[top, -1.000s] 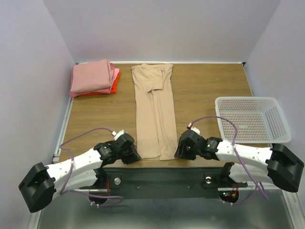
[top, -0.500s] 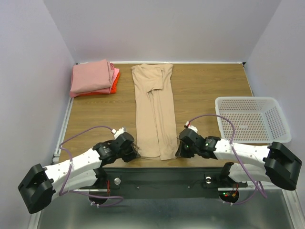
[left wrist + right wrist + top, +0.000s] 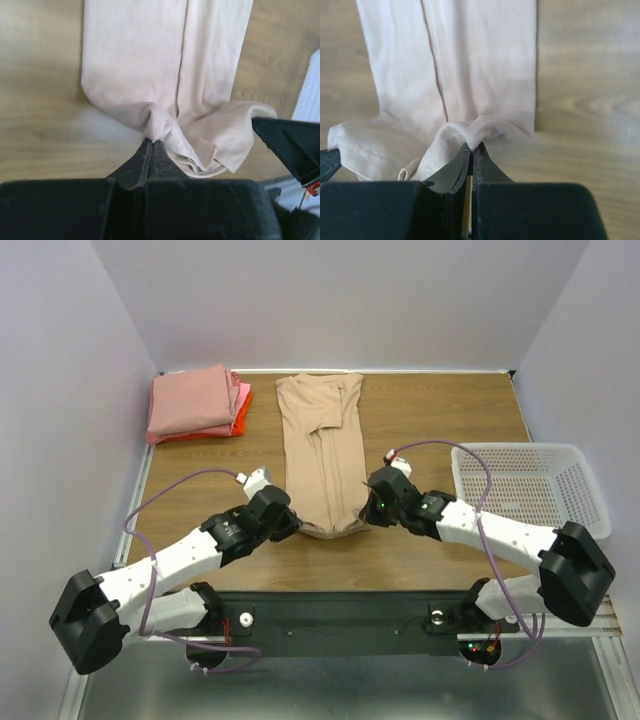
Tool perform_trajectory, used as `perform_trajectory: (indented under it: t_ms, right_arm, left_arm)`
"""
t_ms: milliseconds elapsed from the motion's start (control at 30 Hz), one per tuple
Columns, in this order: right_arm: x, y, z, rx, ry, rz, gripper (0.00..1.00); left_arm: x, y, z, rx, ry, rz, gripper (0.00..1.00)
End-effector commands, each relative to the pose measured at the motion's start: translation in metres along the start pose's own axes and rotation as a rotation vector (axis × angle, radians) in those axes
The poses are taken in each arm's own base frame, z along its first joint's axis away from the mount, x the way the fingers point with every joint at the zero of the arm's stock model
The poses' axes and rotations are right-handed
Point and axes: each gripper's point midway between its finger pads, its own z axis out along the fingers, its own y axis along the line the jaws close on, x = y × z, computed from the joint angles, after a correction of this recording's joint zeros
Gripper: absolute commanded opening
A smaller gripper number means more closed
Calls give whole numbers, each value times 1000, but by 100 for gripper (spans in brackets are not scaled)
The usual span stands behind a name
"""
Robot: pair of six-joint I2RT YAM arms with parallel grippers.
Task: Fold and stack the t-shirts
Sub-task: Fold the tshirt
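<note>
A tan t-shirt (image 3: 320,440) lies as a long narrow strip down the middle of the table. My left gripper (image 3: 290,523) is shut on its near left hem corner, seen in the left wrist view (image 3: 152,141). My right gripper (image 3: 368,508) is shut on the near right hem corner, seen in the right wrist view (image 3: 473,145). Both hold the near end lifted and carried over the strip, so the hem (image 3: 210,145) sags between them. A stack of folded salmon-pink and orange-red t-shirts (image 3: 196,404) lies at the far left.
A white mesh basket (image 3: 527,488) stands at the right edge of the table, close to my right arm. Grey walls close in the table on three sides. Bare wood (image 3: 440,420) shows between the tan shirt and the basket.
Both grippers have moved away from the near edge towards the far side, lifting the tan shirt's near hem and carrying it over the strip. The strip now looks shorter.
</note>
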Motion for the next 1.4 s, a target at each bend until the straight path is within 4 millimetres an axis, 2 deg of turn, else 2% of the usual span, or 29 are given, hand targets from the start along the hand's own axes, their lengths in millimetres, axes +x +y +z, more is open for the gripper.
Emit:
perform_trajectory:
  t_ms: [0, 33, 100, 133, 200, 233, 300, 333, 367, 467, 533, 700, 733, 833, 933, 1000, 1067, 1100, 1133, 1200, 1233, 1267, 1333, 1367]
  right_arm:
    - [-58, 23, 4, -24, -135, -25, 0]
    - [-68, 21, 7, -13, -150, -13, 0]
    - [-84, 27, 14, -17, -166, -19, 0]
    - [-94, 26, 17, -11, -178, -12, 0]
    - [-110, 33, 26, -21, -189, -8, 0]
    - [-119, 30, 30, -15, -196, -2, 0]
    - [-128, 29, 43, -4, -192, -1, 1]
    - [-141, 33, 44, -14, -205, -4, 0]
    - [-146, 34, 50, -16, -204, -6, 1]
    - [-162, 35, 68, -27, -186, -12, 0]
    - [-173, 32, 82, -23, -178, -9, 0]
    - [-194, 24, 105, -36, -156, 0, 0]
    - [-195, 17, 113, -24, -146, 5, 0]
    - [-210, 19, 119, -40, -156, -4, 0]
    - [-217, 16, 132, -35, -155, -4, 0]
    - [-216, 12, 144, -26, -142, 11, 1]
    - [-222, 12, 149, -27, -149, 23, 3]
    - [-224, 13, 151, -28, -150, 22, 4]
    - [-228, 11, 158, -25, -152, 21, 4]
    - [-231, 9, 164, -20, -154, 23, 5]
    - [-235, 6, 169, -16, -159, 20, 6]
    - [-235, 10, 169, -42, -144, 21, 11]
    - [-238, 14, 168, -64, -140, 11, 24]
    - [-242, 17, 164, -75, -148, 4, 37]
  left_arm:
    - [-61, -23, 6, 5, -163, 32, 0]
    - [-65, -24, 14, -7, -160, 42, 0]
    - [-81, -32, 18, 6, -163, 75, 0]
    - [-92, -27, 27, -19, -173, 64, 0]
    - [-107, -37, 31, -5, -187, 82, 0]
    - [-117, -34, 39, -21, -198, 78, 0]
    - [-132, -43, 43, -8, -216, 96, 0]
    - [-136, -45, 47, -2, -213, 101, 0]
    - [-141, -39, 56, -29, -203, 103, 0]
    - [-162, -47, 69, -31, -211, 117, 0]
    - [-165, -44, 82, -42, -194, 141, 0]
    - [-192, -44, 99, -54, -209, 143, 0]
    - [-194, -41, 106, -63, -205, 143, 0]
    - [-204, -43, 111, -52, -208, 139, 0]
    - [-210, -42, 127, -34, -198, 140, 0]
    - [-213, -55, 132, 6, -173, 159, 0]
    - [-212, -48, 141, -30, -156, 147, 0]
    - [-219, -51, 142, -27, -166, 134, 0]
    - [-223, -43, 147, -65, -182, 128, 0]
    - [-232, -42, 149, -72, -195, 120, 0]
    - [-232, -37, 154, -85, -183, 116, 0]
    - [-233, -35, 156, -88, -176, 116, 0]
    - [-241, -38, 157, -79, -174, 108, 14]
    - [-240, -43, 160, -59, -154, 123, 23]
